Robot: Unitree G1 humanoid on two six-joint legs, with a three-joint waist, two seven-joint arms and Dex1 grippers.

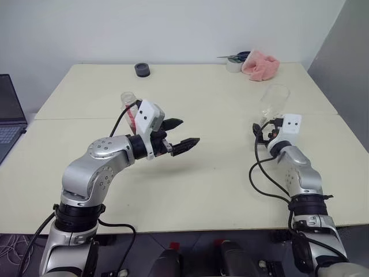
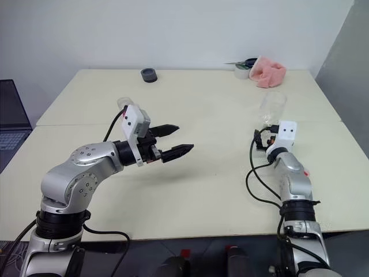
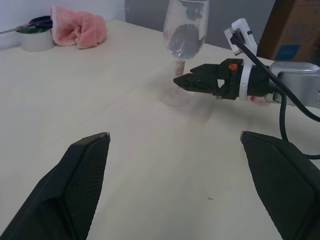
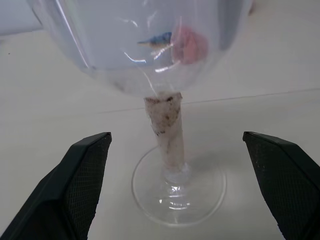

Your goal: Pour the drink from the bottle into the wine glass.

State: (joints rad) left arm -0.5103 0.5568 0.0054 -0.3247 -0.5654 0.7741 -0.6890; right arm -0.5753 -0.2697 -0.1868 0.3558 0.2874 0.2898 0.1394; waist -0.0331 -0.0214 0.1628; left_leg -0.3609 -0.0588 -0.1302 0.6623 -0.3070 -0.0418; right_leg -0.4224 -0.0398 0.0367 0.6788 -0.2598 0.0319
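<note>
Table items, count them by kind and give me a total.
Bottle: 1
Wine glass: 1
Black round object: 1
Pink cloth: 1
Tape roll: 1
Scissors: 1
Small red-pink item: 1
Total: 7

Wine glass (image 4: pixel 169 150) upright on table (image 4: pixel 50 100), stem between wide-spread right gripper (image 4: pixel 175 175) fingers (image 4: pixel 82 185), untouched.

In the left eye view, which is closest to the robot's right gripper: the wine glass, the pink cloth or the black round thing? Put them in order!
From the right gripper:
1. Wine glass, just ahead of it.
2. Pink cloth, at the table's far right.
3. Black round thing, at the far edge, over to the left.
</note>
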